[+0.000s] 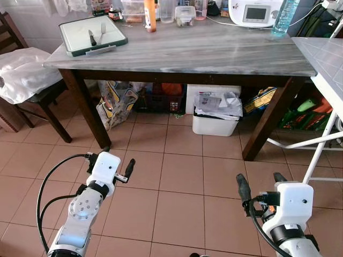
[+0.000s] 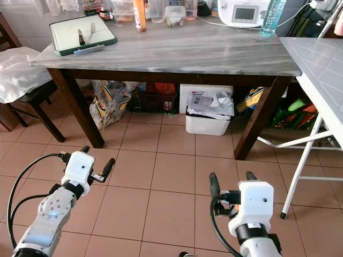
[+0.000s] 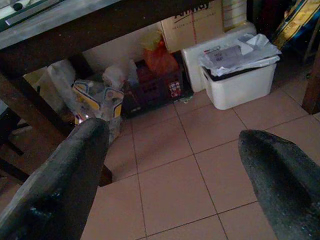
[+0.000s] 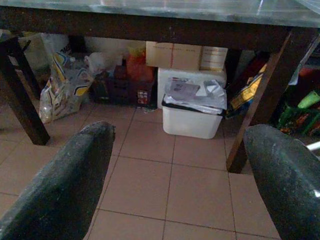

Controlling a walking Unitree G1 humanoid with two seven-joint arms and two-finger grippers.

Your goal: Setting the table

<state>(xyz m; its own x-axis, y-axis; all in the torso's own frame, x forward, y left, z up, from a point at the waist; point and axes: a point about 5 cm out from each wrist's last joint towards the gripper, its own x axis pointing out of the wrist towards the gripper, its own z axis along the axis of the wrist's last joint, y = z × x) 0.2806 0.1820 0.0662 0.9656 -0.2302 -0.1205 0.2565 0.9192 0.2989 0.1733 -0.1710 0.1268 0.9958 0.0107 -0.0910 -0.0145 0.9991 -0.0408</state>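
A grey wooden table point(image 1: 214, 51) stands ahead of me. At its far left corner lies a white tray point(image 1: 121, 39) with a green rim, holding a knife point(image 1: 91, 37) and a fork point(image 1: 102, 28). My left gripper point(image 1: 119, 159) hangs at about table-top height over the tiled floor, well short of the table, its fingers open and empty. My right gripper point(image 1: 260, 179) is a little higher over the floor, open with nothing between its fingers. In the wrist views, the left gripper point(image 3: 175, 150) and the right gripper point(image 4: 180, 150) point under the table.
A white bin point(image 1: 215, 120) with papers, bags point(image 1: 115, 101) and a crate sit under the table. A dark chair point(image 1: 45, 96) with a white bag stands left. A white folding table point(image 1: 327, 59) is right. An orange bottle point(image 1: 150, 16), jars and a white appliance point(image 1: 256, 12) line the table's back.
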